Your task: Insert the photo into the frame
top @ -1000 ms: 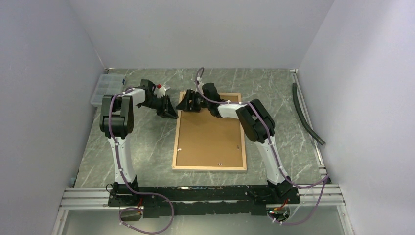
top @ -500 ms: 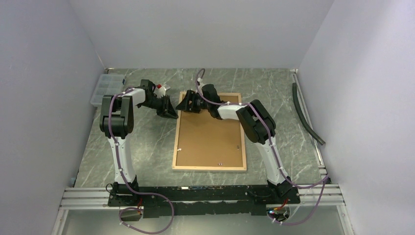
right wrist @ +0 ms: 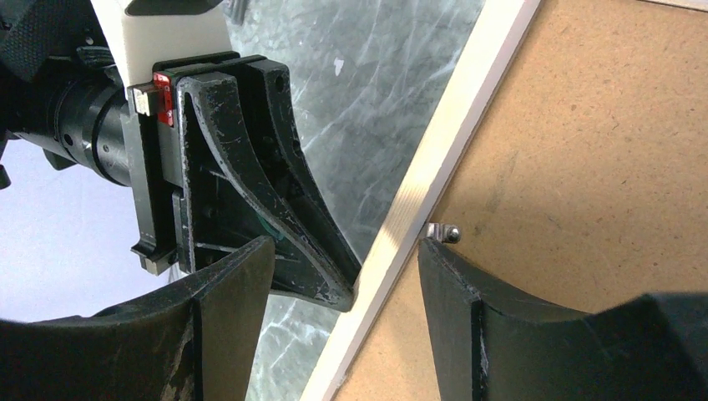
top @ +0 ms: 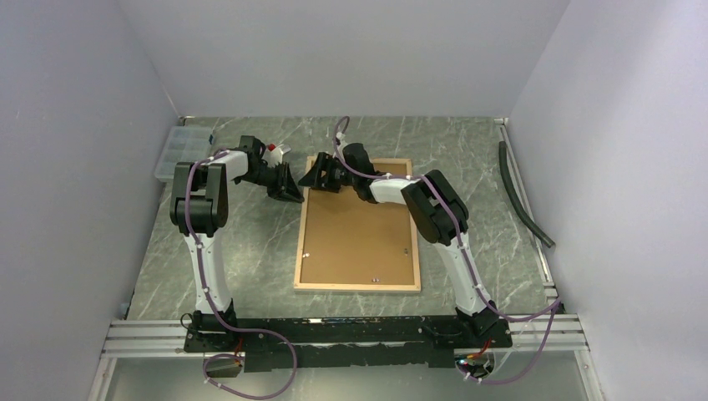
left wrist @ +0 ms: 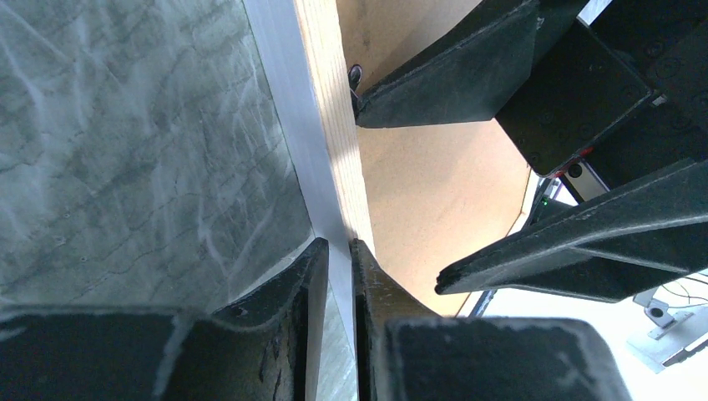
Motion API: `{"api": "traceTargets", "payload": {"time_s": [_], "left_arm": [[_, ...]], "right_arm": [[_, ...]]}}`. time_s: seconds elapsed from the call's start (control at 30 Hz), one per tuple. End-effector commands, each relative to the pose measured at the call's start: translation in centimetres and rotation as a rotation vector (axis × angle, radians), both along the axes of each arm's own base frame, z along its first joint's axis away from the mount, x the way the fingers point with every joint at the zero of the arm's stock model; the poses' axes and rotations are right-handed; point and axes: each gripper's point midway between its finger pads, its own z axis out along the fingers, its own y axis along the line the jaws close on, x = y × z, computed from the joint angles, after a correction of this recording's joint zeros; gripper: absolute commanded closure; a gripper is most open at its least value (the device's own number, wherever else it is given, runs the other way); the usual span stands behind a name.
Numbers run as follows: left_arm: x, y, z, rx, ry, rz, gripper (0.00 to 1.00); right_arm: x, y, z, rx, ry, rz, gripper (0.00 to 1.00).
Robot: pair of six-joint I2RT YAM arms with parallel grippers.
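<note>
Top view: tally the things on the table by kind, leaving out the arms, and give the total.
the frame: 1
brown backing panel: 1
clear plastic box: 1
black hose: 1
Total: 4

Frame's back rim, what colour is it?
Pale wood on the frame, clearest in the right wrist view.
</note>
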Motion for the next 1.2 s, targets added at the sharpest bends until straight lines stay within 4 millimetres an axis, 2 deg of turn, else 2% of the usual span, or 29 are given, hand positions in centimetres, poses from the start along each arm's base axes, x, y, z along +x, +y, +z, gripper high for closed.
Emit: {"api": "traceTargets", "payload": {"time_s": [0.0, 0.27, 0.47, 0.57, 0.67, 0.77, 0.8, 0.87, 0.93, 0.97, 1.0, 1.07, 1.1, 1.17], "left_arm": [[-0.3, 0.5, -1.1, 0.035, -0.008, -0.008, 0.79], [-0.4, 0.8, -1.4, 0.037, -0.003, -0.005, 0.79], [-0.3, 0.8, -1.2, 0.03, -0.003, -0.004, 0.79], [-0.2, 0.9, -0.3, 0.022, -0.011, -0.002, 0.79], [0.0, 1.6, 1.6, 0.012, -0.038, 0.0, 0.78], [-0.3, 2.6, 3.8, 0.022, -0.089, -0.013, 0.73], [-0.5, 3.6, 4.4, 0.031, -0.096, -0.005, 0.71], [-1.1, 4.7, 5.1, 0.058, -0.12, -0.014, 0.66], [-2.1, 5.4, 5.3, 0.098, -0.14, -0.047, 0.61], [-2.5, 5.6, 5.2, 0.12, -0.15, -0.062, 0.6], [-3.1, 5.7, 4.9, 0.142, -0.159, -0.078, 0.59], [-4.1, 5.7, 4.0, 0.199, -0.177, -0.122, 0.58], [-4.6, 6.0, 3.5, 0.233, -0.183, -0.141, 0.59], [-5.9, 5.2, 2.1, 0.309, -0.208, -0.221, 0.6]], "right_arm": [[-0.2, 0.1, -2.9, -0.053, 0.046, -0.013, 0.32], [-0.3, 0.4, -3.4, -0.048, 0.057, -0.009, 0.32], [-0.2, 0.5, -2.8, -0.042, 0.048, -0.001, 0.33], [-0.4, 0.9, -0.3, -0.006, 0.014, 0.019, 0.32], [-0.6, 0.8, 3.6, 0.034, -0.045, 0.027, 0.3], [-0.9, 0.0, 7.5, 0.03, -0.113, 0.022, 0.26], [-1.0, -0.6, 8.2, 0.016, -0.123, 0.015, 0.24], [-1.2, -2.2, 9.8, -0.008, -0.149, -0.013, 0.19], [-0.5, -5.6, 10.2, -0.079, -0.145, -0.1, 0.12], [-0.2, -7.5, 10.1, -0.119, -0.136, -0.151, 0.06], [0.4, -9.8, 10.2, -0.16, -0.127, -0.214, 0.01], [1.8, -15.1, 10.0, -0.257, -0.102, -0.374, 0.0], [2.1, -17.9, 8.9, -0.314, -0.061, -0.446, 0.0], [2.4, -23.2, 8.3, -0.391, -0.014, -0.585, 0.0]]}}
